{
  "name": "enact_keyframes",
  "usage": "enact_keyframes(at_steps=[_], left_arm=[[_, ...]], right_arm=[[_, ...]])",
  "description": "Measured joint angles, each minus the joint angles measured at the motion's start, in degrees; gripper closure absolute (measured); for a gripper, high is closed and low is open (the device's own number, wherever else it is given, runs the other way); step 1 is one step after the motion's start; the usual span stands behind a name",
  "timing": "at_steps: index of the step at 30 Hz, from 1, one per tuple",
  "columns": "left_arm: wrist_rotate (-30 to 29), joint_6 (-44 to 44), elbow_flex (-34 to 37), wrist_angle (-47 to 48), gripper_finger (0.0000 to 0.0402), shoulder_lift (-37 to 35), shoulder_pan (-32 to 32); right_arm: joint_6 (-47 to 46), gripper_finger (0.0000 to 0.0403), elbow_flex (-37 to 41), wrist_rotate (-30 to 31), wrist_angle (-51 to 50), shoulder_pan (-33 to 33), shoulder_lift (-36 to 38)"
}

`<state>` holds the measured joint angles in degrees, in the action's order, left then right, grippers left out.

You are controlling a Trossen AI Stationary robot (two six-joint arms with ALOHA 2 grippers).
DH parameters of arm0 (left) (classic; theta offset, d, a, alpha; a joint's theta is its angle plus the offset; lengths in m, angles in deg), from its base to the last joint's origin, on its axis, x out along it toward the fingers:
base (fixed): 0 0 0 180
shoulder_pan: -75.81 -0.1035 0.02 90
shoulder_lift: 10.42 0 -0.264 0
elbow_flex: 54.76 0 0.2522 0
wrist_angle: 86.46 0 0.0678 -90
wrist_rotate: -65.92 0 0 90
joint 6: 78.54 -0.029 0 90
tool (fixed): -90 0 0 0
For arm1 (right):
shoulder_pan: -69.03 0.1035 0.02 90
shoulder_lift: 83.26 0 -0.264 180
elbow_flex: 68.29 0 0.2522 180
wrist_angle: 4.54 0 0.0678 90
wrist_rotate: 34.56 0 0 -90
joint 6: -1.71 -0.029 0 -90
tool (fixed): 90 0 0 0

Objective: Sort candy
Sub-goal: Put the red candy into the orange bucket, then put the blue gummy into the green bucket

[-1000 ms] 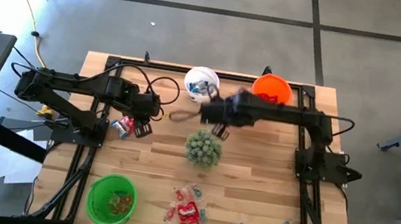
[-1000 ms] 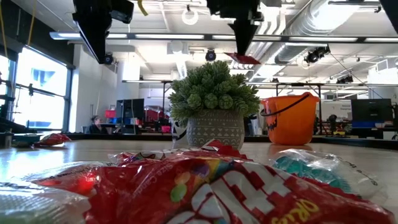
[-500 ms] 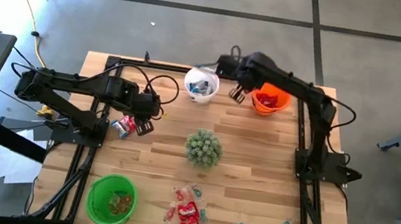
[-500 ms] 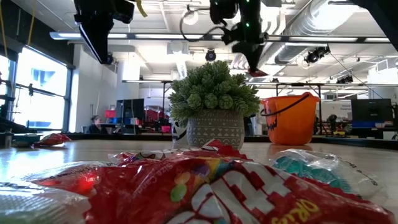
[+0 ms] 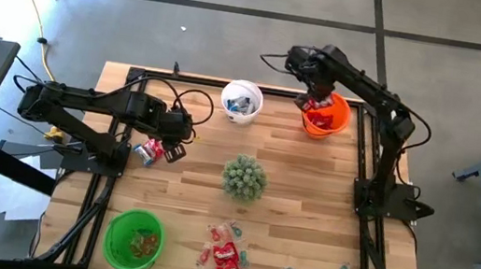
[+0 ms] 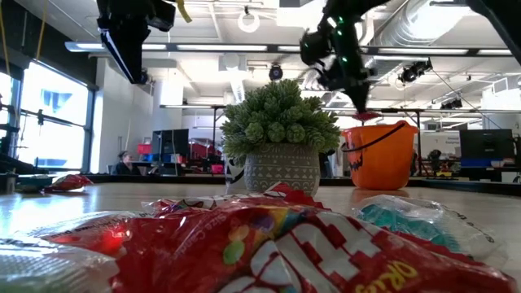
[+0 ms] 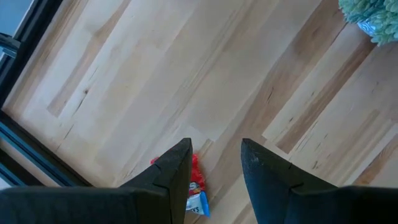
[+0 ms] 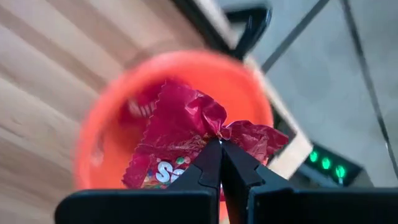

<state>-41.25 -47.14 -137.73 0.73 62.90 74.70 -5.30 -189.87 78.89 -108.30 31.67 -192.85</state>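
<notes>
The right gripper [image 8: 221,144] is pinched tight on a red packet [image 8: 186,134] and holds it right over the orange bucket [image 8: 106,118]. It only has to let go.

The left gripper [image 7: 214,163] hangs over the table with its fingers apart and nothing in them. A red candy [image 7: 196,186] lies on the wood just under it.

Some sorting looks done: there are sweets in the white bucket [image 5: 241,102], the orange one and the green bucket [image 5: 133,239]. A pile of candy [image 5: 224,250] by the near edge is not sorted yet, so a good bit is left, I think.

The right wrist view shows the grip up close. The high view shows the whole table, with the plant [image 5: 244,177] in the middle. The low view shows big wrappers [image 6: 269,244] up front, with the plant and the orange bucket behind.
</notes>
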Motion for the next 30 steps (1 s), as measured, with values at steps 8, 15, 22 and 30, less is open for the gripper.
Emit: enact_keyframes(at_steps=[8,15,22,30], left_arm=[[-0.09,0.0,0.0,-0.02,0.0277,0.0,-0.06],[-0.27,-0.02,0.0,-0.16,0.0277,0.0,-1.61],[-1.87,0.02,0.0,-0.44,0.0277,0.0,-4.0],[-1.68,2.51,0.0,-0.45,0.0277,0.0,-4.9]], right_arm=[[0.21,0.0403,19.97,-3.22,0.23,-1.73,7.88],[1.95,0.0373,28.69,-1.2,5.67,-1.76,13.82],[2.58,0.0329,29.63,-4.81,14.07,-1.62,17.47],[2.32,0.0307,27.94,-8.64,12.19,-1.6,20.56]])
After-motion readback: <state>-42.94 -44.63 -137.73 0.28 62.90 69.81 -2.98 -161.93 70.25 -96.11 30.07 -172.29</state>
